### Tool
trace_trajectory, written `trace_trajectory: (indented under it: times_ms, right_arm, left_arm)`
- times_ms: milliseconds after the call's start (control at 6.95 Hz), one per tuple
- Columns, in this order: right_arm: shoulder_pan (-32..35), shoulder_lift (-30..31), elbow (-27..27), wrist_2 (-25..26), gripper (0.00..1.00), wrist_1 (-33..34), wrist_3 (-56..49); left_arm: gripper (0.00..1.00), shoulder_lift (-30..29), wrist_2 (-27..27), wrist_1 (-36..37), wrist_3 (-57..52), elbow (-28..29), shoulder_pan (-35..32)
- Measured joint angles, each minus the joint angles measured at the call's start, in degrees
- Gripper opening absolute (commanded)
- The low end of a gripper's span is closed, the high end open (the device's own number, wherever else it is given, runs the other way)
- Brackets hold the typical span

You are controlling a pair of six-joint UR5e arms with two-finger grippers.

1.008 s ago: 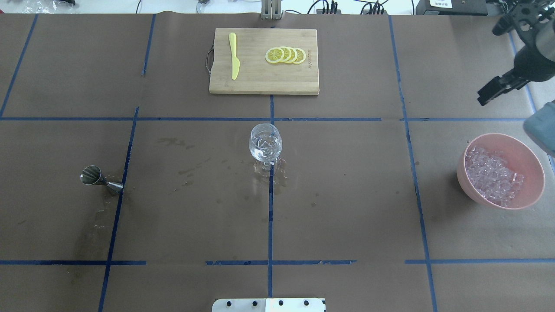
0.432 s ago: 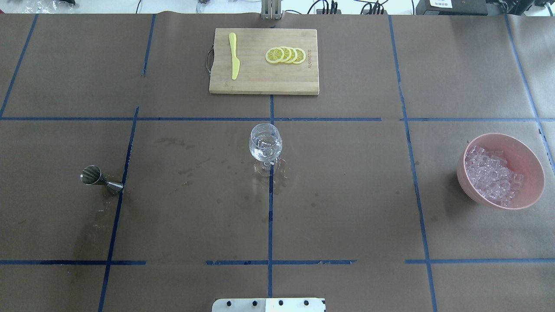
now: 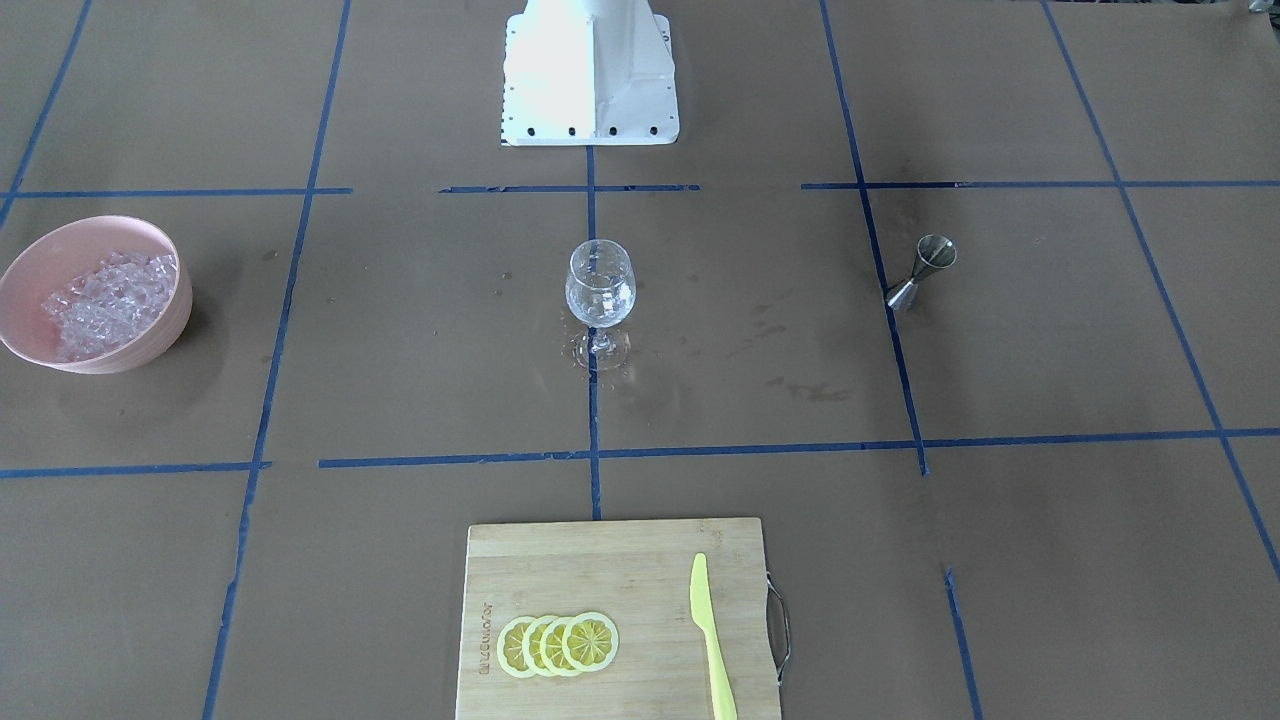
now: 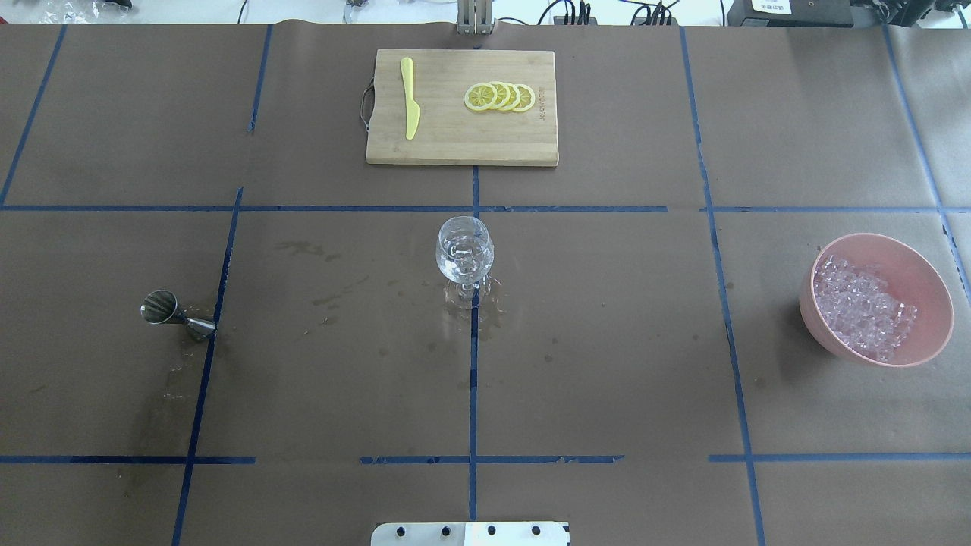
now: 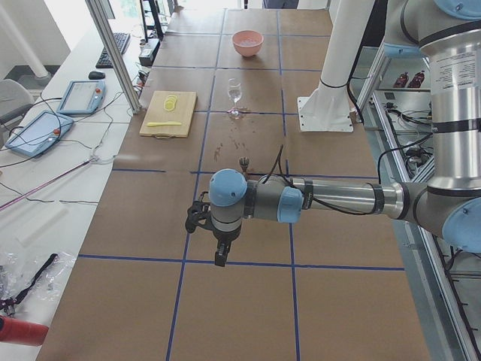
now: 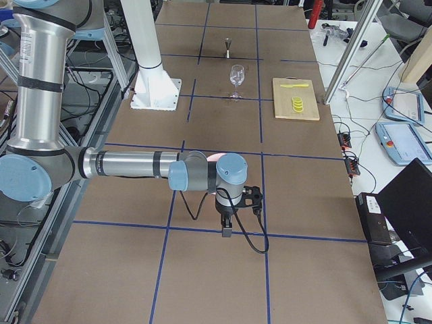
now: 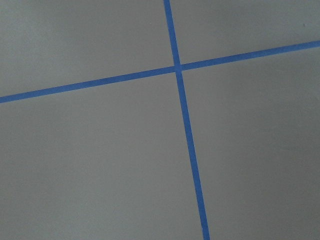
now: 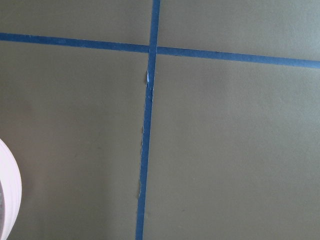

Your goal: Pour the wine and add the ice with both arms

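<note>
Wine glass (image 4: 464, 250) stands upright, stem vertical, rim facing up.

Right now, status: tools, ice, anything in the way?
Left tool and right tool hang over the table's ends; open or shut unclear. Ice sits in pink bowl. Wine glass upright at centre, neither tool near it.

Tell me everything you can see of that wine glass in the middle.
The wine glass is clear and stemmed, with a rounded bowl and a round foot. It stands upright at the middle of the table, its foot on a blue tape line. Something clear glints inside the bowl; what it is, I cannot tell. Wet-looking marks surround the foot. Only the table touches it.
</note>
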State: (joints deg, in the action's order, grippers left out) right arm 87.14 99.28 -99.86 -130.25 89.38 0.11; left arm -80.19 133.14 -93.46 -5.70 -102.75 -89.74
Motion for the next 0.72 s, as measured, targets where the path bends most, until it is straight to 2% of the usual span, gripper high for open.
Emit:
trace_trajectory:
  times_ms: [720]
  right_arm:
    - [0.22, -0.37, -0.25, -0.79, 1.0, -0.13, 0.72]
  left_arm:
    - [1.0, -0.24, 0.01, -0.2, -0.01, -0.77, 0.01]
